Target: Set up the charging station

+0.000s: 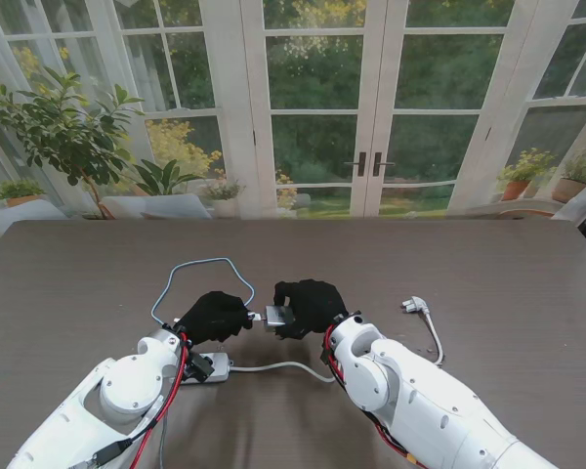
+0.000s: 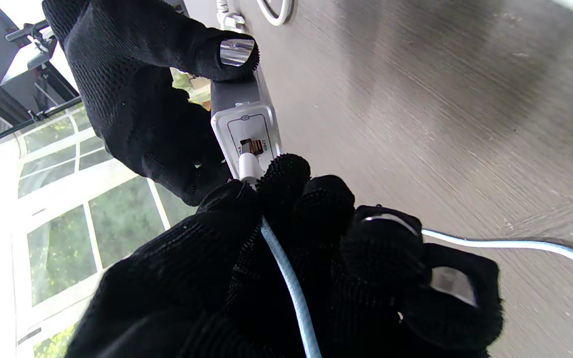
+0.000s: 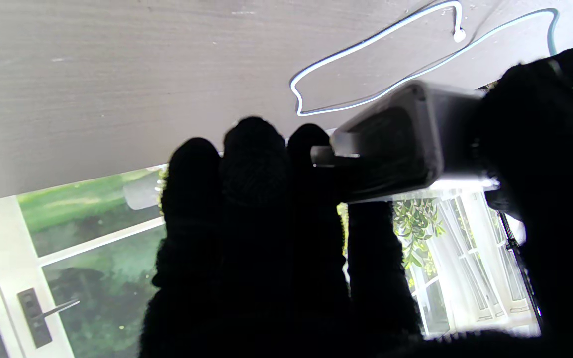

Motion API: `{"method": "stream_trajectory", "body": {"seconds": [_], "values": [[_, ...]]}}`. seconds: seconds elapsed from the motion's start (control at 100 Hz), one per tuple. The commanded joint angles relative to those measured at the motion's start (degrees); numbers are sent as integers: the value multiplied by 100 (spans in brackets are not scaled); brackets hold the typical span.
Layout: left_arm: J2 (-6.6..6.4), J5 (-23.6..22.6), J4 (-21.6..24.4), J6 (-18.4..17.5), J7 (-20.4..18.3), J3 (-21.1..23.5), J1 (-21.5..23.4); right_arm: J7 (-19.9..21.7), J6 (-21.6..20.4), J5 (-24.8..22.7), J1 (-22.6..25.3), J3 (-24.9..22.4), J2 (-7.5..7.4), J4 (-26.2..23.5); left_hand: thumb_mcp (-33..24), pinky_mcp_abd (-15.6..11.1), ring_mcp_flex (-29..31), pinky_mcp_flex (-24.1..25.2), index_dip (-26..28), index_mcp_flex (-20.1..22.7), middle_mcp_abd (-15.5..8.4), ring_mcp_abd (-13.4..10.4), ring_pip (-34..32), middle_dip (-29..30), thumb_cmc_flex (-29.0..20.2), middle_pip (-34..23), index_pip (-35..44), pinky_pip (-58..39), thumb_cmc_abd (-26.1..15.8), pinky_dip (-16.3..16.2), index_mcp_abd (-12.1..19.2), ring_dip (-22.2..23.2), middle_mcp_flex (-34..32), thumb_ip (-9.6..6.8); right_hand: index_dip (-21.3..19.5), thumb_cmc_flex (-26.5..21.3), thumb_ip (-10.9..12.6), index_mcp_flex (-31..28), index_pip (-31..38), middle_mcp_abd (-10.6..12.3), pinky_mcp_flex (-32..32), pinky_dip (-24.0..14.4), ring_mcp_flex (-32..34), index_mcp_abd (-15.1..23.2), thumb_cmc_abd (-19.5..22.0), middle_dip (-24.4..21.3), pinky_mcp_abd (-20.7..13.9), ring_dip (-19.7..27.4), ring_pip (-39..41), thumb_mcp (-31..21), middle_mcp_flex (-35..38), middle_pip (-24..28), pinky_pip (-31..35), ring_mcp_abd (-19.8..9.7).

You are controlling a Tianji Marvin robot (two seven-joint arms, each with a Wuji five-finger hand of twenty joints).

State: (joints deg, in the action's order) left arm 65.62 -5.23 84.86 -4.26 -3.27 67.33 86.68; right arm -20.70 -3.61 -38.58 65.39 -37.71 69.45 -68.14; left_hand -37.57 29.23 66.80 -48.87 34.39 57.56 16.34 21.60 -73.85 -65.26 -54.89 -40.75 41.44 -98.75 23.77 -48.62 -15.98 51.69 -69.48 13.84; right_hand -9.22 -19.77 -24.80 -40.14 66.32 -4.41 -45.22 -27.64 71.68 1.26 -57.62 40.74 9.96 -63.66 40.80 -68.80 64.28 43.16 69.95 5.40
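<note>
My right hand (image 1: pixel 311 305) is shut on a small silver charger adapter (image 1: pixel 277 315), held just over the table between both hands. My left hand (image 1: pixel 215 315) is shut on the white connector (image 2: pixel 249 166) of a light blue cable (image 1: pixel 200 264). In the left wrist view the connector's tip meets the adapter's port face (image 2: pixel 246 124), beside an orange port; how deep it sits is hidden by my fingertips (image 2: pixel 286 171). The right wrist view shows the adapter (image 3: pixel 401 144) pinched between my right fingers (image 3: pixel 266 209) and thumb, with the left hand (image 3: pixel 540 124) against its far end.
The blue cable (image 3: pixel 366 49) loops away across the dark wood table (image 1: pixel 488 264). A white power strip (image 1: pixel 210 368) lies under my left wrist; its white cord (image 1: pixel 283 366) runs right under my right arm to a plug (image 1: pixel 413 306). Glass doors stand beyond the far edge.
</note>
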Motion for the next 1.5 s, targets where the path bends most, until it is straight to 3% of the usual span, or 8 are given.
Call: {"method": "stream_trajectory", "body": {"seconds": [0.0, 0.86, 1.49], "values": [[29, 7, -2, 6, -100, -27, 0, 88, -53, 3, 4, 31, 49, -41, -281, 72, 32, -38, 30, 149, -85, 139, -97, 18, -491, 4, 224, -457, -43, 35, 279, -8, -148, -271, -610, -909, 510, -685, 1141, 227, -26, -124, 162, 1075, 907, 55, -38, 2880, 68, -809, 260, 159, 94, 26], [6, -139, -143, -120, -139, -141, -92, 329, 84, 329, 41, 19, 91, -134, -312, 72, 54, -37, 6, 168, -90, 123, -99, 46, -477, 45, 209, -452, -17, 25, 307, -18, -161, -269, -643, -942, 518, -728, 1086, 144, -185, -136, 290, 919, 893, 50, 72, 2849, 75, -812, 318, 117, 96, 54], [-4, -97, -212, -109, -246, -232, -205, 49, -133, 355, 16, 112, 187, 15, -276, 47, 41, -21, 13, 154, -85, 123, -94, 55, -509, 66, 193, -447, -24, 24, 298, -16, -141, -281, -724, -996, 537, -745, 1081, 101, -437, -232, 344, 890, 900, 103, -27, 2670, 544, -941, 488, 150, 253, -43]]}}
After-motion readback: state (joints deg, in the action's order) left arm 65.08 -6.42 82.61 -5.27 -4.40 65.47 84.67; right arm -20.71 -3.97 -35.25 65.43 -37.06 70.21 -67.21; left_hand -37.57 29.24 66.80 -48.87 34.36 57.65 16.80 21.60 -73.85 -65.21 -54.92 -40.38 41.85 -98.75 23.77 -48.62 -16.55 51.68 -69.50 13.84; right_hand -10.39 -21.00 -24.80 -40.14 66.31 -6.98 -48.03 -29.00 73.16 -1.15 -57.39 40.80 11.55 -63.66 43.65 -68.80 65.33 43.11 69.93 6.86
